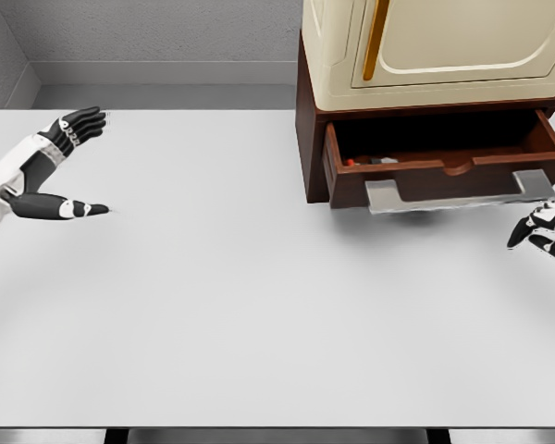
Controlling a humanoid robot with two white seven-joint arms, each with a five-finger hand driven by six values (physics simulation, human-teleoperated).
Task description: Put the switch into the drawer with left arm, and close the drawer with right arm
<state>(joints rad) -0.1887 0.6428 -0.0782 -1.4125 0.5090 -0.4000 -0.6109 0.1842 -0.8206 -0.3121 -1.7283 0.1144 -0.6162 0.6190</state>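
At the far left, the left hand [51, 166] hovered over the table [213, 305], its arm coming in from the left edge. Its fingers [81, 123] were spread and relaxed, the thumb pointing right, well apart from the other digits, and nothing lay between them.

The middle of the white table lay between the two hands.

To the right, at the table's back edge, stood a brown cabinet [307, 139] with a cream top part carrying an orange vertical strip. Its drawer [444, 166] was pulled out toward the camera, with a flat grey handle [458, 192] jutting from the front panel. Inside the drawer, at its left front corner, lay the switch [370, 161], seen only as a small dark shape with a red end just above the drawer's front wall; most of it was hidden.

At the far right edge, the right hand [546, 229] showed only in part, low and just below the handle's right end, not touching it. Its visible fingers [522, 233] were loosely curled and held nothing.
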